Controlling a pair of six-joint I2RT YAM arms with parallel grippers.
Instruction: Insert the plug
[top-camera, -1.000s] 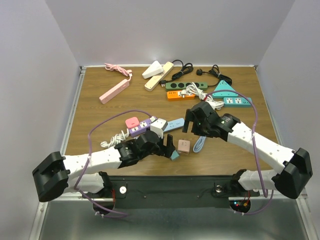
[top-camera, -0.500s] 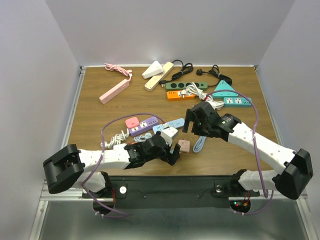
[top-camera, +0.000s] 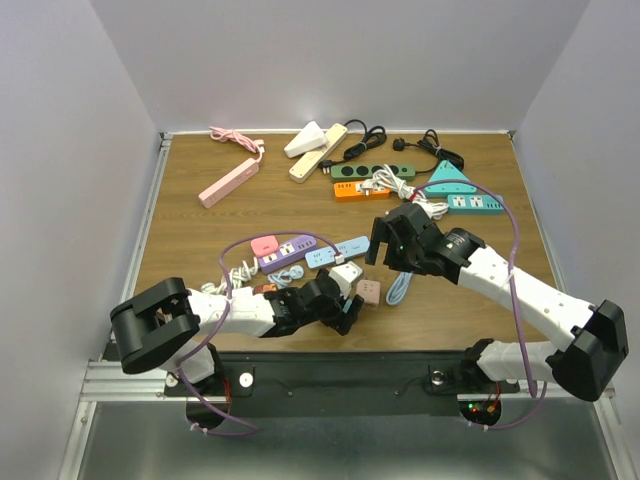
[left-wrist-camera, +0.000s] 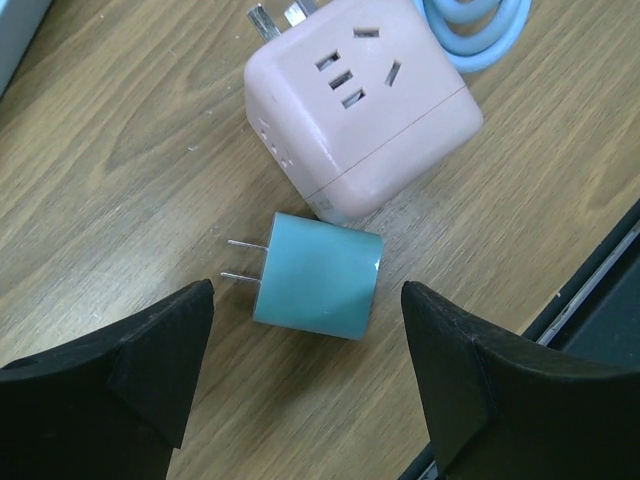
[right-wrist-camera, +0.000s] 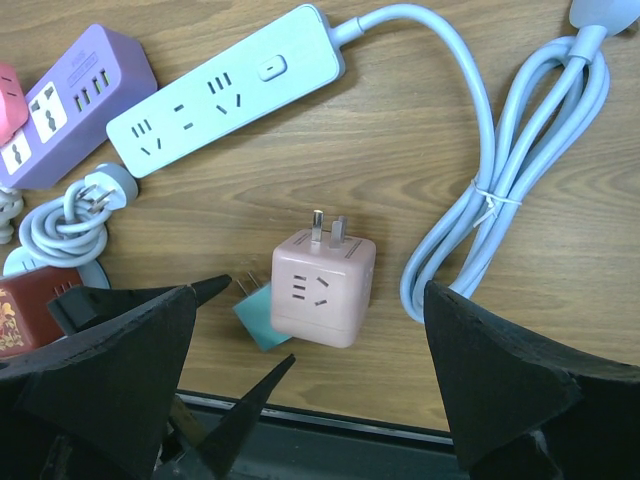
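Left hand (left-wrist-camera: 305, 290) released, straddling teal plug (left-wrist-camera: 318, 275) beside pink cube socket (left-wrist-camera: 360, 100); grip body squarely, prongs kept free.

We're getting bright, even light from above, just soft shadows on the table (top-camera: 190, 240), and both wrist views look pretty sharp.

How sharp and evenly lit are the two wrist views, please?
Left wrist: teal plug and pink cube socket sharp under soft, glare-free light; left fingers dark, slightly blurred. Right wrist: blue power strip crisp; right fingers near-black silhouettes.
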